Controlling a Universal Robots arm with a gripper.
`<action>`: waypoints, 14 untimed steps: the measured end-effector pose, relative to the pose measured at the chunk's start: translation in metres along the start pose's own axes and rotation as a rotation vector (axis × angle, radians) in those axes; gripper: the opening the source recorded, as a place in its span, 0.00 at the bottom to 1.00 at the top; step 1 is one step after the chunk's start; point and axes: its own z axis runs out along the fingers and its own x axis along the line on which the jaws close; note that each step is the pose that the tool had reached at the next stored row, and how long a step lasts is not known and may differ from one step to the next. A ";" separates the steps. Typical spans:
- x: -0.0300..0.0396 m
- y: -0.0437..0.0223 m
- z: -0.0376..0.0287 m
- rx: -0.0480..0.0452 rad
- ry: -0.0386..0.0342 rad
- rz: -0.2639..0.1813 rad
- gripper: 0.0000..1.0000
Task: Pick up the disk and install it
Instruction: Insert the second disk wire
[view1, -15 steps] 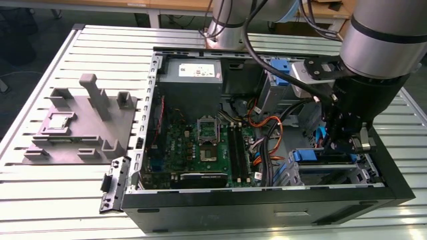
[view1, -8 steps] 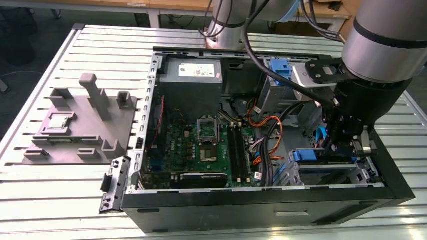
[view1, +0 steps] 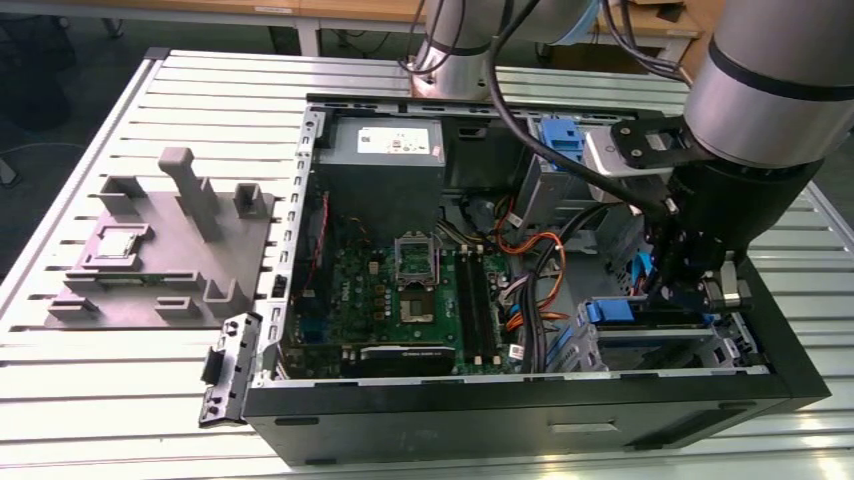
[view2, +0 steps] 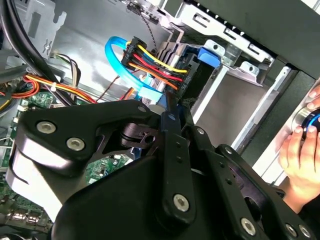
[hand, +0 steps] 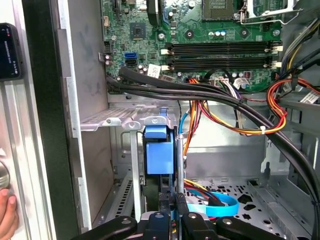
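Slatted aluminium tabletop (view1: 80, 400) carries one open computer case (view1: 534, 420) and, well apart on the exterior view's left, one grey plastic stand (view1: 160, 250) with upright posts. You have one arm (view1: 761, 110) reaching down into the case's drive bay corner. Your gripper (hand: 170, 217) has its two fingers (view2: 175, 145) pinched shut on the disk (hand: 159, 155), which stands on edge in the metal drive cage (hand: 120, 120) with its blue carrier frame showing. One motherboard (view1: 414, 290) lies beside the bay, crossed by bundled cables (hand: 240, 120). One hand (view2: 300, 160) rests on a round control outside the case
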 end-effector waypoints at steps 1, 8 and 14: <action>0.0000 0.0000 0.0000 0.0000 -0.0001 0.000 0.16; 0.0000 0.0001 0.0009 0.0007 -0.0046 -0.025 0.16; 0.0011 0.0001 0.0010 0.0007 -0.0048 -0.025 0.16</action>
